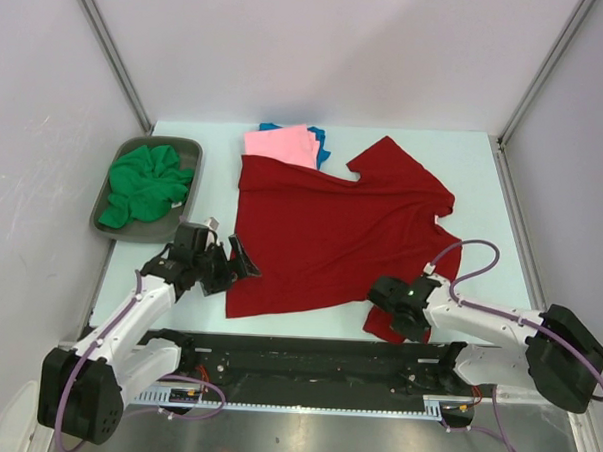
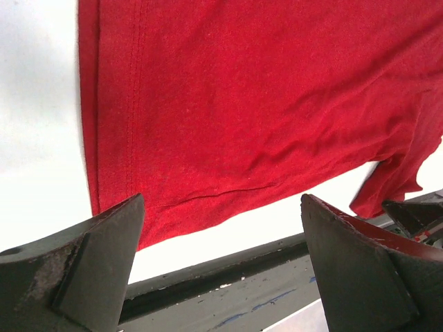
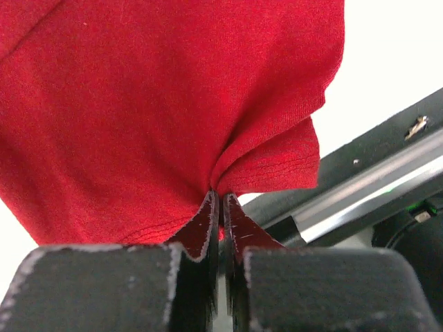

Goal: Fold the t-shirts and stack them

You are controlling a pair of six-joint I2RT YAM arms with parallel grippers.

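A dark red t-shirt (image 1: 331, 227) lies spread over the middle of the table, also filling the left wrist view (image 2: 263, 104) and the right wrist view (image 3: 159, 104). My right gripper (image 1: 386, 308) (image 3: 221, 197) is shut on the shirt's near right sleeve hem, the cloth bunched between its tips. My left gripper (image 1: 230, 263) (image 2: 221, 207) stands wide open beside the shirt's near left hem corner, nothing between its fingers. A folded pink t-shirt (image 1: 282, 145) lies on a blue one (image 1: 318, 139) at the back. A green t-shirt (image 1: 145, 184) is crumpled in the tray.
A grey metal tray (image 1: 190, 151) sits at the back left. The black rail (image 1: 306, 356) with the arm bases runs along the near table edge. Side walls close in left and right.
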